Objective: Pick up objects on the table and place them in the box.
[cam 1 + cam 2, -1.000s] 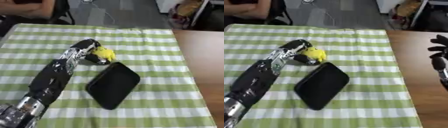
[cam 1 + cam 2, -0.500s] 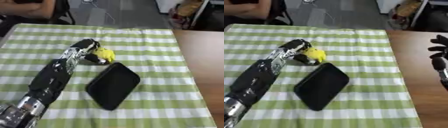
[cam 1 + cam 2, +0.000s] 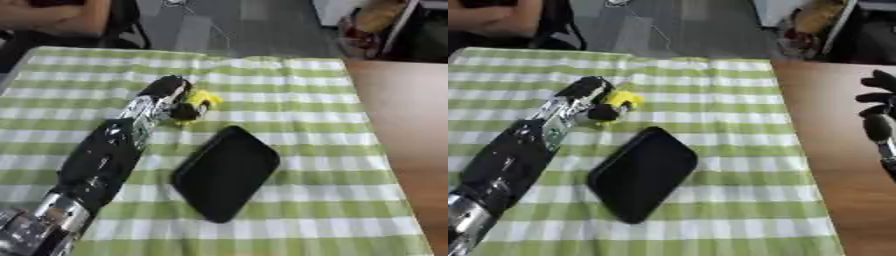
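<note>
A small yellow object lies on the green-and-white checked cloth, just beyond the far corner of a shallow black box. My left arm reaches in from the lower left, and my left hand is curled round the yellow object, its dark fingers wrapped over the near side. My right hand hangs at the right edge over the bare wooden table, fingers relaxed and holding nothing.
The brown wooden table shows to the right of the cloth. A person's arm rests at the far left edge, away from the objects. A chair and clutter stand on the floor beyond the table.
The yellow object has shifted slightly left, into my closing left hand; my left hand stays on the yellow object and my right hand keeps its place.
</note>
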Available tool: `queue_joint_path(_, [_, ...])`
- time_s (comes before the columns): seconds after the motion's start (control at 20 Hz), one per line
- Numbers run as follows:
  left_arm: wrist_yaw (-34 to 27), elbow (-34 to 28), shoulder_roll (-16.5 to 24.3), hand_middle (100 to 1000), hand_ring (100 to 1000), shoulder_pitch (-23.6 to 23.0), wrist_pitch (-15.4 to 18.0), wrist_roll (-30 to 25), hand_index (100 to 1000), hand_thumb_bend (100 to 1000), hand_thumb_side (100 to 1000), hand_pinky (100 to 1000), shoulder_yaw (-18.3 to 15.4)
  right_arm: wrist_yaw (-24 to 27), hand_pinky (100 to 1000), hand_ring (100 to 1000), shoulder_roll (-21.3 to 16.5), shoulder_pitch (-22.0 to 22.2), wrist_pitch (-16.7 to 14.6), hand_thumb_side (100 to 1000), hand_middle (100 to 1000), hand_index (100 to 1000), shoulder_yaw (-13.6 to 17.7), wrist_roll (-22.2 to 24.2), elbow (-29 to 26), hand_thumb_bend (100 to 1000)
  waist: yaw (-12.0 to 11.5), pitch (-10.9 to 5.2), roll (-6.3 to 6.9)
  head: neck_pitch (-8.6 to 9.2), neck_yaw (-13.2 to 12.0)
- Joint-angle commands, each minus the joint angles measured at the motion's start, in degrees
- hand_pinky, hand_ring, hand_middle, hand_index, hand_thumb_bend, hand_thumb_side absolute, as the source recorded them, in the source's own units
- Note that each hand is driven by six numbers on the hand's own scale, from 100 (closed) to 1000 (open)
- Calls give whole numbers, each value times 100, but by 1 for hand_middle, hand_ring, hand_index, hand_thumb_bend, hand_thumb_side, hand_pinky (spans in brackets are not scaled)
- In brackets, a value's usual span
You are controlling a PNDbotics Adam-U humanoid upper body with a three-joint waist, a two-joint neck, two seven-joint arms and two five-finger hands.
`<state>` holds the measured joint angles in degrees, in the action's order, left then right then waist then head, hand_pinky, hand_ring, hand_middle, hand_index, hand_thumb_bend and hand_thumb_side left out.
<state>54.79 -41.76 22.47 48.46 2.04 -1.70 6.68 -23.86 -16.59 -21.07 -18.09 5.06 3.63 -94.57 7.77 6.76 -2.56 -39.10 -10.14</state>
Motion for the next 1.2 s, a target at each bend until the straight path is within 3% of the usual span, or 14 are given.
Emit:
queue_joint_path(0.05, [15, -58, 81, 273, 100, 101, -48, 103, 492, 100, 552, 137, -21, 13, 581, 702, -76, -84, 1, 997, 787, 929, 13, 20, -79, 642, -5, -66, -2, 69, -35])
queue_joint_path(0.6, [-12, -89, 81, 214, 100, 118, -71, 179, 428, 100, 527, 124, -3, 14, 581, 703, -75, -81, -2, 997, 788, 928, 24, 15, -75, 642, -10, -67, -9, 80, -34])
queue_joint_path(0.65, [7, -90, 88, 154, 100, 119, -72, 171, 334, 100, 466, 127, 8, 13, 581, 703, -75, -80, -1, 997, 788, 928, 25, 14, -75, 642, -10, -68, -8, 81, -36])
queue_joint_path(0.75, [131, -110, 110, 100, 100, 128, -71, 139, 212, 100, 439, 135, 38, 13, 581, 703, -75, -77, -1, 998, 788, 928, 28, 10, -77, 642, -9, -70, -6, 83, -37])
queue_joint_path(1.2, [555, -215, 121, 100, 100, 140, -30, -120, 183, 100, 445, 149, 34, 14, 581, 703, -73, -71, 0, 999, 788, 928, 35, 3, -77, 641, -23, -74, -8, 88, -27])
